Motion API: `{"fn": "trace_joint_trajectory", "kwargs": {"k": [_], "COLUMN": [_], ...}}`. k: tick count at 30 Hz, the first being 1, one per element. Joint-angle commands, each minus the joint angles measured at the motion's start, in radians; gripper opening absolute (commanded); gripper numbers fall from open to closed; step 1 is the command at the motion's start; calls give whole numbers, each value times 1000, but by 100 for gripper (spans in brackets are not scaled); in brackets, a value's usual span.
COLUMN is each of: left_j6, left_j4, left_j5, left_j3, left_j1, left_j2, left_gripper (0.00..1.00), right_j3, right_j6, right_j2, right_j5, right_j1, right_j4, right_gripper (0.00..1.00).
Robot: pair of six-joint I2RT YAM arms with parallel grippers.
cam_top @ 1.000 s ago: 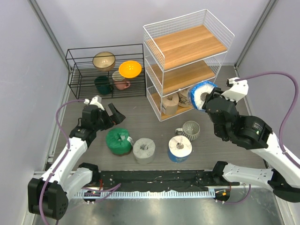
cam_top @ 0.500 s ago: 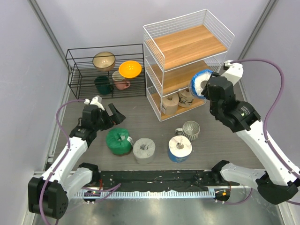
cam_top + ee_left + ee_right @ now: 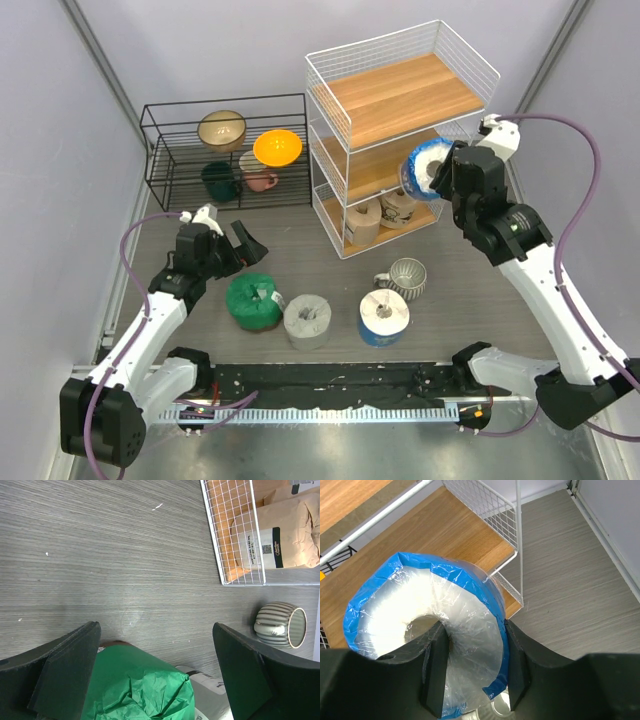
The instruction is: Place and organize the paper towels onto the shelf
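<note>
holding a blue-wrapped roll at the shelf's middle tier

nearest row on the bench (image 3: 300,255), left to right: green roll (image 3: 252,300), grey roll (image 3: 307,320), blue-wrapped roll (image 3: 384,317), each standing on end, green and grey just beside each other. ribbed mug (image 3: 405,277) just behind the blue-wrapped roll. left end effector (image 3: 243,243) hovers behind the green roll, fingers spread, nothing between them. further back, two tan rolls (image 3: 380,213) sit side by side on the bottom tier of the shelf (image 3: 405,95). right end effector (image 3: 472,667) pinches the wall of a second blue-wrapped roll (image 3: 427,630), one finger in the hollow core, one outside. this roll is at the middle tier's front right corner; contact with the board cannot be told. black rack (image 3: 225,150) with bowls at far left.
</note>
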State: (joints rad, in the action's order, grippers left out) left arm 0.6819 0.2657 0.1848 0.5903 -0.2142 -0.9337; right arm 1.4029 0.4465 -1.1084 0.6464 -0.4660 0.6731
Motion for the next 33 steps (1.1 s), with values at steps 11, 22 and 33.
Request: {"fn": "trace_joint_trajectory", "kwargs": {"k": [11,22,33], "left_j6": [7,11,15], "left_j4": [-29,-34,-40], "left_j5": [25,31,33], "left_j3": [14,11,6], "left_j1": [-4,-4,-4], "left_j2": [9,7,9], "left_gripper": [100,100,100], "right_j3": [113,180,180], "right_j6": [-15,-20,-28], "right_j2": [-68,-126,-157], "right_j5": [-125,-159,-162], "right_j1": [99,125,148], "right_j4": [-119,-130,-148], "right_gripper": [24,24,24]}}
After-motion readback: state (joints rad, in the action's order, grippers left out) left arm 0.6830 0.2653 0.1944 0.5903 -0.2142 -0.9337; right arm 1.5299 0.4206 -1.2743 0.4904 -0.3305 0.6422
